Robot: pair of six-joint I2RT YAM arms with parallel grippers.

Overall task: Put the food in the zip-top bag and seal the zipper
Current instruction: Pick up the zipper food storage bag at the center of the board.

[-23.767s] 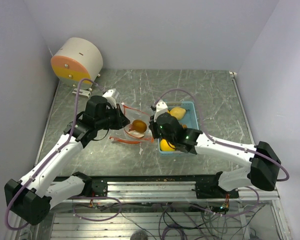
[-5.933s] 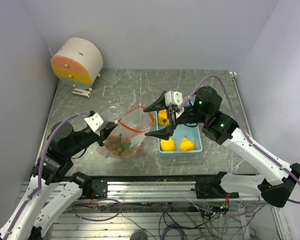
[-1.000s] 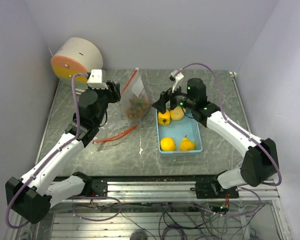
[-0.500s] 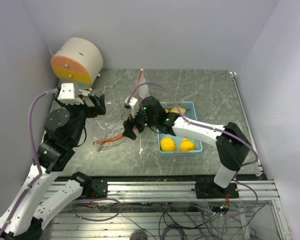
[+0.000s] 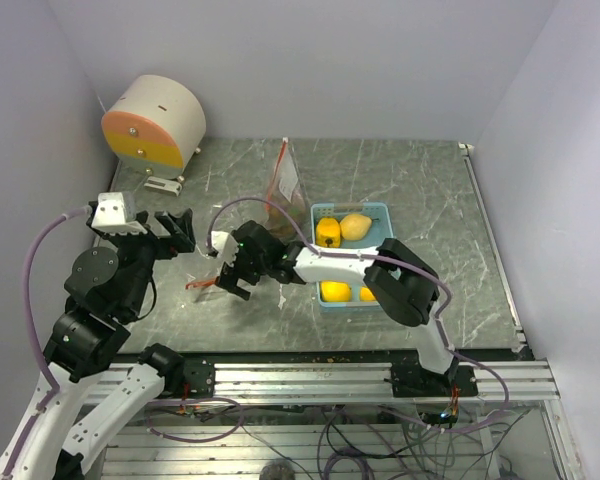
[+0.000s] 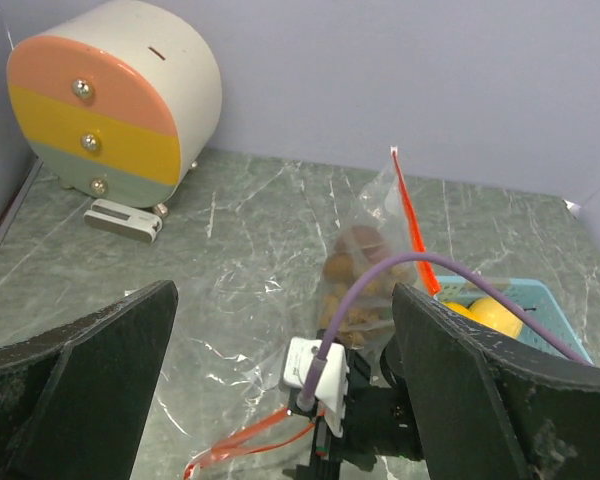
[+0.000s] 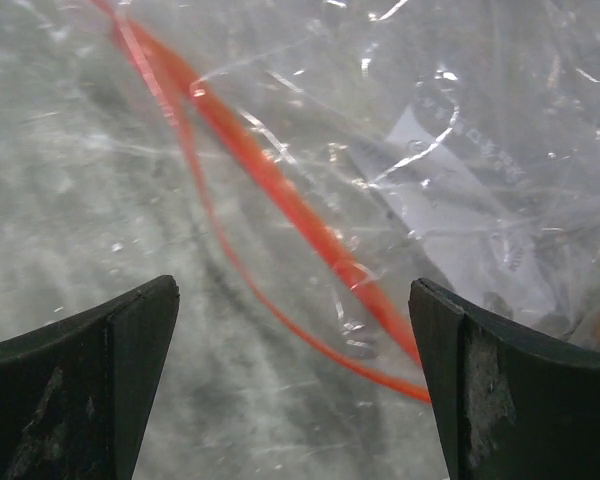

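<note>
1. Both hands are released. The left hand [image 5: 172,232] hangs high over the counter [image 5: 420,190] with its fingers spread wide and nothing between them. The right hand [image 7: 292,300] is splayed too, low over the counter and gripping nothing.
2. Beyond the right hand the zip-top bag [image 5: 285,192] stands upright and unheld, mouth sideways. The small brown balls [image 6: 352,290] in its base probably keep it standing.
3. Directly beneath the right hand an orange zipper strip [image 7: 280,180] lies flat on clear film [image 7: 460,150]. The low, spread fingers suggest a reach for it. I cannot tell whether this film belongs to the standing bag.
4. The yellow fruits [image 5: 355,225] sit in the blue tray [image 5: 388,250], back along the right arm from its hand, not yet bagged.
5. Clear film lies around the right hand. The bag stands just beside the tray's far corner, so a careless sweep could topple it. The round box [image 5: 155,120] is well apart, beyond the left hand.
</note>
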